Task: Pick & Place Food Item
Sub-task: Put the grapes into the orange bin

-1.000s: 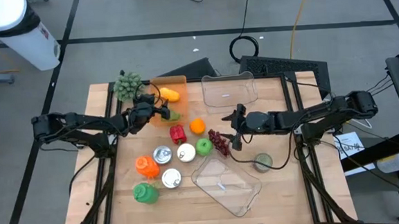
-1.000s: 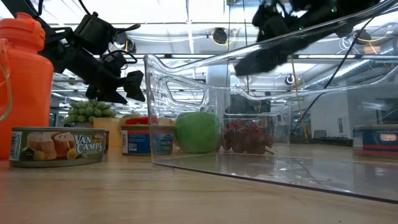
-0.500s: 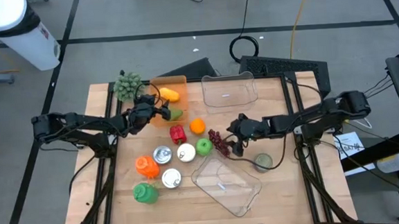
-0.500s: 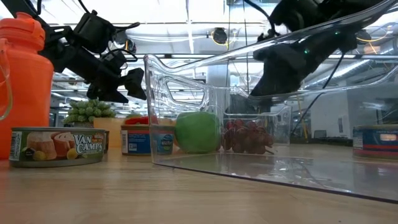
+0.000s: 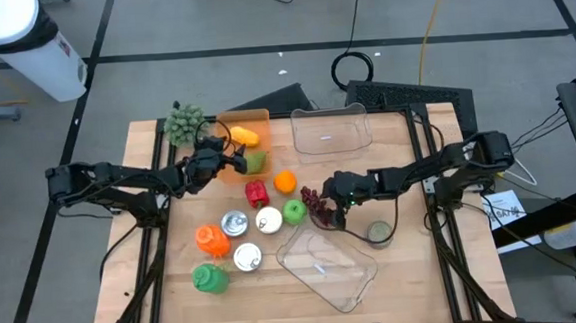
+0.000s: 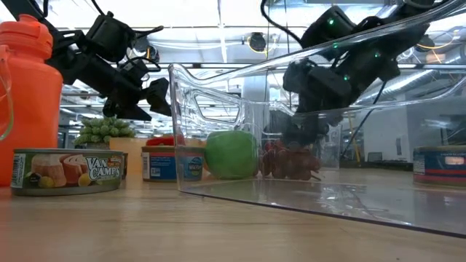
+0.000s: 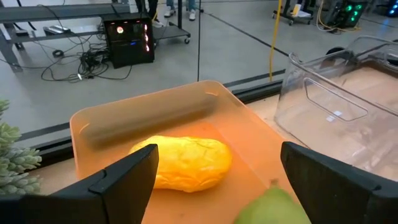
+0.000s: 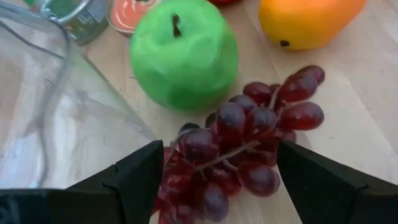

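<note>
A bunch of dark red grapes (image 5: 316,205) lies on the wooden table between a green apple (image 5: 294,211) and a clear container (image 5: 324,264). My right gripper (image 5: 329,207) is open just over the grapes (image 8: 242,143), one finger on either side of the bunch, touching nothing that I can see. My left gripper (image 5: 236,163) is open at the near edge of the orange tray (image 5: 255,118). A yellow fruit (image 7: 186,163) lies in the tray ahead of it. A green pear (image 7: 273,205) lies low between its fingers.
An orange (image 5: 285,182) and a red pepper (image 5: 256,193) lie near the grapes. Cans (image 5: 235,223), an orange bottle (image 5: 212,239) and a green bottle (image 5: 210,277) stand at the near left. A second clear container (image 5: 331,131) stands at the far edge, and a can (image 5: 379,234) near my right arm.
My right gripper has gone down almost straight over the grapes, and stays open. The grapes have not moved.
</note>
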You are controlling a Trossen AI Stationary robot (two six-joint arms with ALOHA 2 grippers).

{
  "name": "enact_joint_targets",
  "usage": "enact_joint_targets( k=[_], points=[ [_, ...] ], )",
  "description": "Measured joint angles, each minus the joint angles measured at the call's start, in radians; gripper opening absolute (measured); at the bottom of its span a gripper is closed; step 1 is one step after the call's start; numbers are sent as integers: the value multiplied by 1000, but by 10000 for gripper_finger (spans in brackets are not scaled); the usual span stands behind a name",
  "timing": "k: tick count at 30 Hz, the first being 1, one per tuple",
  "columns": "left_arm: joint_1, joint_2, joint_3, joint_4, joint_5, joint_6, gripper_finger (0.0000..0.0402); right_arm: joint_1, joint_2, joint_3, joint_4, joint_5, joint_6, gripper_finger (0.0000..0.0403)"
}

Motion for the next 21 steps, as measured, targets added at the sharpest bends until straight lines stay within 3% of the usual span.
enact_joint_targets(
  k=[8, 13, 21],
  points=[
    [0, 0, 0, 0, 0, 0, 349, -7, 35, 1, -29, 0, -1, 293],
    [0, 0, 0, -1, 1, -3, 349, -36, -9, 2, -112, 11, -5, 293],
    [0, 0, 0, -2, 0, -3, 349, -50, -145, 0, -237, 308, 4, 293]
  ],
)
